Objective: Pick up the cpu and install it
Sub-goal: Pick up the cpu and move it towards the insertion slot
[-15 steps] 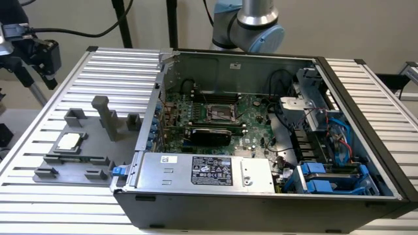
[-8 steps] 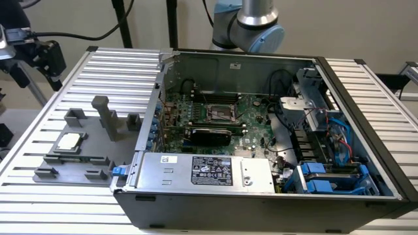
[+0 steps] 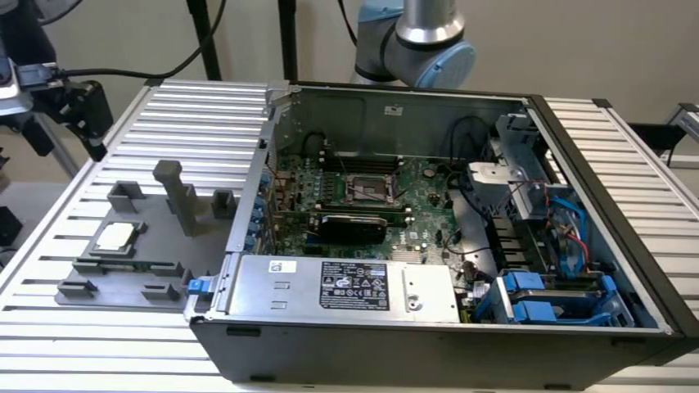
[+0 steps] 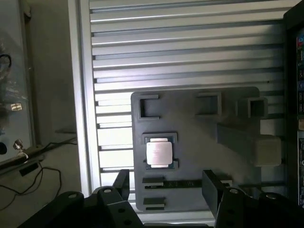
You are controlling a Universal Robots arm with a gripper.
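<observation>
The cpu (image 3: pixel 117 237) (image 4: pixel 159 153), a small square chip with a silvery top, lies flat in its recess on the grey fixture plate (image 3: pixel 131 282) (image 4: pixel 199 142), at the exterior view's left. My gripper (image 4: pixel 166 178) (image 3: pixel 65 135) hangs well above that plate, open, with nothing between its black fingers (image 4: pixel 211 187). It is clear of the cpu. The black-framed socket (image 3: pixel 366 190) sits on the green motherboard inside the open computer case (image 3: pixel 437 327).
Grey fixture blocks, one a tall post (image 3: pixel 173 192), stand on the plate around the cpu. The case walls, cables and blue drive brackets (image 3: pixel 546 299) crowd the exterior view's right. The ribbed metal table (image 3: pixel 98 352) ends at an edge (image 4: pixel 83 118) close to the plate.
</observation>
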